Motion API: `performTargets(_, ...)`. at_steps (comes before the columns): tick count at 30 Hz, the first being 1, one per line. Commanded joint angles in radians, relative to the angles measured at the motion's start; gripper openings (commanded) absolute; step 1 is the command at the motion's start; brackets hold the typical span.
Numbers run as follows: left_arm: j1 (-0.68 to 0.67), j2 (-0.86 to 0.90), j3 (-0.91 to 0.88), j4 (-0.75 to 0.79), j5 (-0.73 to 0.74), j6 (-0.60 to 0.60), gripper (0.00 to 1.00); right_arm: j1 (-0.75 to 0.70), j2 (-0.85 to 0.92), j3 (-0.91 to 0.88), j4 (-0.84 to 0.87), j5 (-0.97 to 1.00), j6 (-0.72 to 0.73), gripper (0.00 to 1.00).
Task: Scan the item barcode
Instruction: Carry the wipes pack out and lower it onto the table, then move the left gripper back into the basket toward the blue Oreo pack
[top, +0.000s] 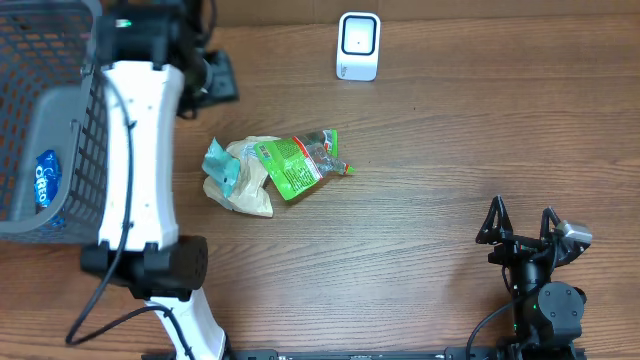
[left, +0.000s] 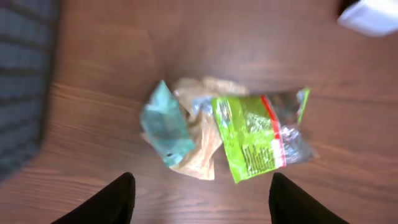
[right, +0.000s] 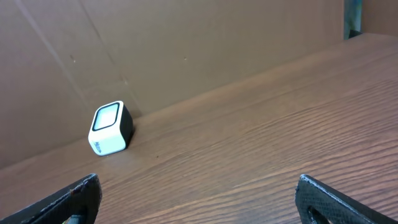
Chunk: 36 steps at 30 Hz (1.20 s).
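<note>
Left gripper (left: 202, 183): jaws apart, empty, hovering over pile. Pile is green packet (left: 255, 134), teal packet (left: 165, 124), brown bag (left: 199, 155), middle of table (top: 430, 150). Scanner (top: 358, 45) at far edge. Right gripper (right: 198, 186): wide open, empty, well apart.

Crumpled green pkt (top: 296, 166) overlaps tan bag (top: 248, 196) beside teal pkt (top: 220, 166) (all touching); white scanner (top: 358, 45) upright, well apart.
</note>
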Motion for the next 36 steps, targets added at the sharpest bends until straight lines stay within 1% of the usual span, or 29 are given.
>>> performTargets(1, 0.027, -0.063, 0.125, -0.011, -0.024, 0.049, 0.65, 0.006, -0.008, 0.001, 0.005, 0.014, -0.003, 1.00)
performTargets(10, 0.074, -0.306, 0.133, -0.011, -0.121, 0.050, 0.67, 0.006, -0.008, 0.001, 0.005, 0.014, -0.003, 1.00)
performTargets(13, 0.128, -0.376, 0.128, -0.011, -0.149, 0.050, 0.69, 0.006, -0.008, 0.001, 0.005, 0.014, -0.003, 1.00)
performTargets(16, 0.201, -0.406, 0.128, -0.011, -0.208, 0.046, 0.70, 0.006, -0.008, 0.001, 0.005, 0.014, -0.003, 1.00)
performTargets(20, 0.334, -0.396, 0.127, -0.011, -0.236, 0.025, 0.69, 0.006, -0.008, 0.001, 0.005, 0.014, -0.003, 1.00)
performTargets(24, 0.454, -0.356, 0.118, -0.011, -0.170, 0.027, 0.71, 0.006, -0.008, 0.001, 0.005, 0.014, -0.003, 1.00)
performTargets(25, 0.483, -0.340, 0.115, -0.011, -0.157, 0.042, 0.72, 0.006, -0.008, 0.001, 0.005, 0.014, -0.003, 1.00)
performTargets(31, 0.606, -0.243, 0.113, -0.010, -0.124, 0.050, 0.73, 0.006, -0.008, 0.001, 0.005, 0.014, -0.003, 1.00)
performTargets(36, 0.651, -0.150, 0.113, -0.010, -0.124, 0.050, 0.73, 0.006, -0.008, 0.001, 0.005, 0.014, -0.003, 1.00)
